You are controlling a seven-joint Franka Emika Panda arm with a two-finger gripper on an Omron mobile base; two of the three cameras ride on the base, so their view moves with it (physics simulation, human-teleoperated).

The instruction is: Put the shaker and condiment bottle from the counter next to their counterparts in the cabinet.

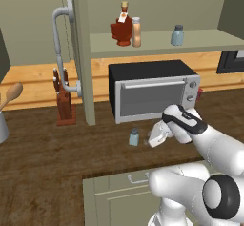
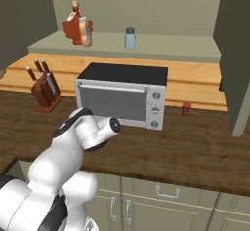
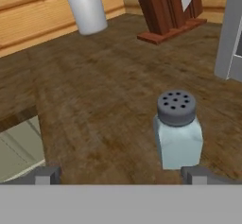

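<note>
1. The shaker (image 3: pixel 177 128) stands upright on the counter (image 1: pixel 57 148), in front of the toaster oven (image 1: pixel 152 94) at about 7 o'clock from it in the left base view. It is not yet lifted.

2. The pincer (image 3: pixel 120 175) is spread wide and grips nothing. In the hand view its two fingertips (image 3: pixel 46 175) rise at the bottom edge, and the shaker sits toward the right-hand tip rather than midway between them — so the approach looks off-centre. A small sideways shift is probably needed before the jaws can close squarely on the body.

3. The hand (image 1: pixel 164 132) is held low, just beside the shaker at its 3 o'clock in the left base view. That suits a side grasp below the grey cap.

4. The bottle (image 1: pixel 137 32) stands on the cabinet shelf (image 1: pixel 157 44), touching or just beside the red leaf bottle (image 1: pixel 121 28) at its 3 o'clock — that half of the task looks done.

5. The twin shaker (image 1: pixel 177 35) stands alone further along the shelf, with bare shelf around it. That is the likely place for the counter shaker.

6. The cabinet door (image 1: pixel 78 53) hangs open, giving free access to the shelf.

7. The knife block (image 1: pixel 64 101) and utensil holder (image 3: pixel 87 10) stand well apart from the shaker, at 12 and 11 o'clock in the hand view, so they should not hinder the grasp.
</note>
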